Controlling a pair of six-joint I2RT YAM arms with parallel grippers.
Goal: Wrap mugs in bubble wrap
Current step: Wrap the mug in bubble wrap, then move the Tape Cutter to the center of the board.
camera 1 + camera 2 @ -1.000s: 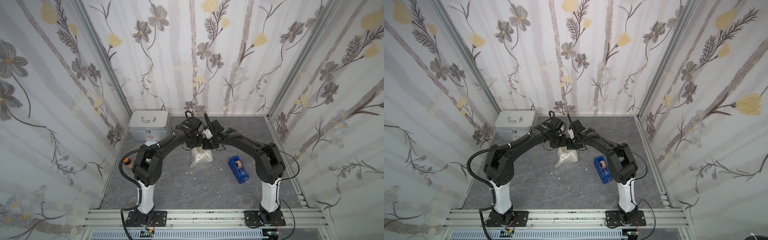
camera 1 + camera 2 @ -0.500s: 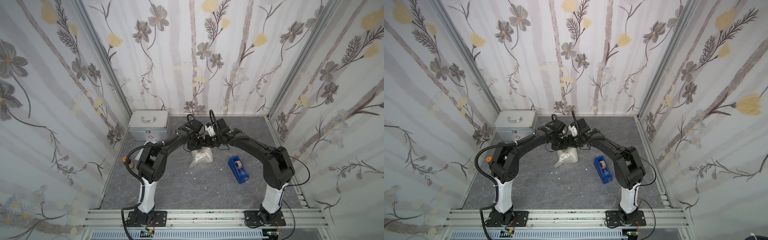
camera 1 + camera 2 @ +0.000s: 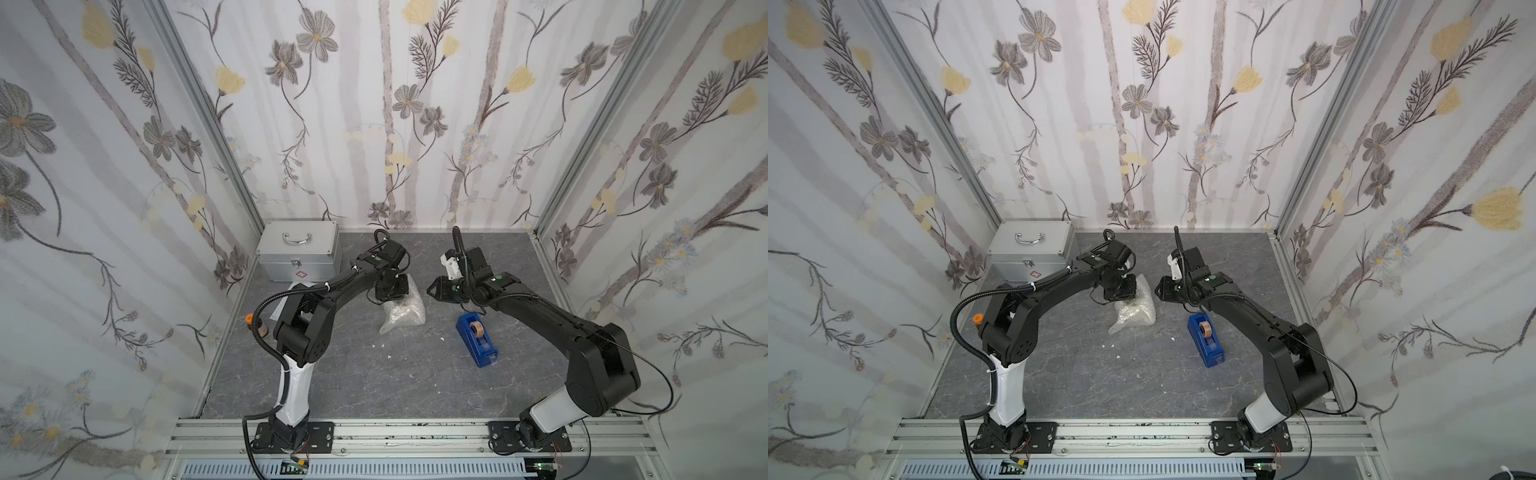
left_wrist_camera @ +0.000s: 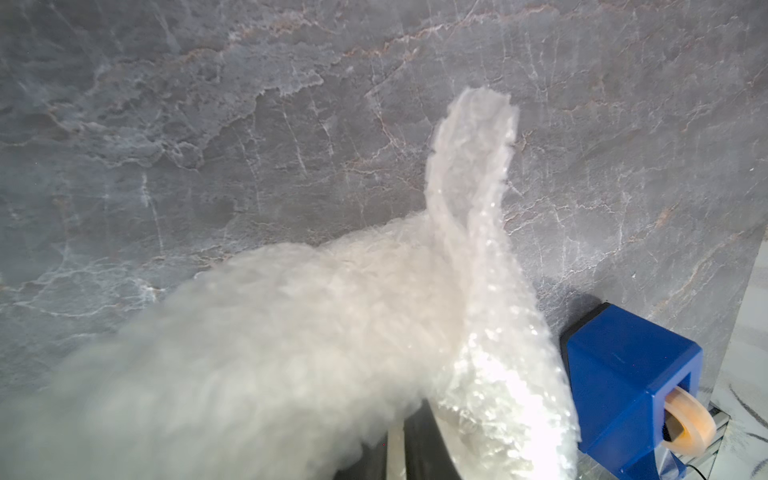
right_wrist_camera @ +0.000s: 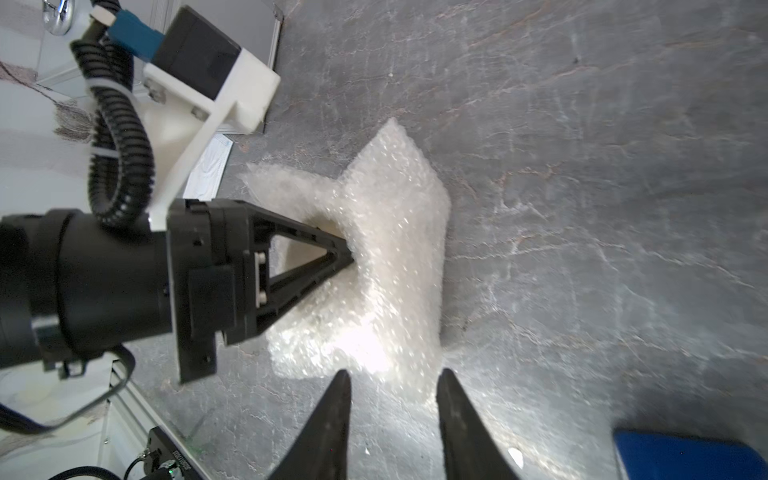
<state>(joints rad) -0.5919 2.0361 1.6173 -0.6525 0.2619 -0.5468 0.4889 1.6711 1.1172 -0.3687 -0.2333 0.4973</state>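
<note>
I am watching the left gripper (image 5: 348, 259) pinching crumpled whitish translucent bubble wrap (image 5: 399, 216); right gripper (image 5: 392, 415) gaping empty at its three o'clock.

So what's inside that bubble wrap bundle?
A cream rounded opening, likely the mug, shows where the left gripper pinches the bubble wrap. Its body and handle are covered.
</note>
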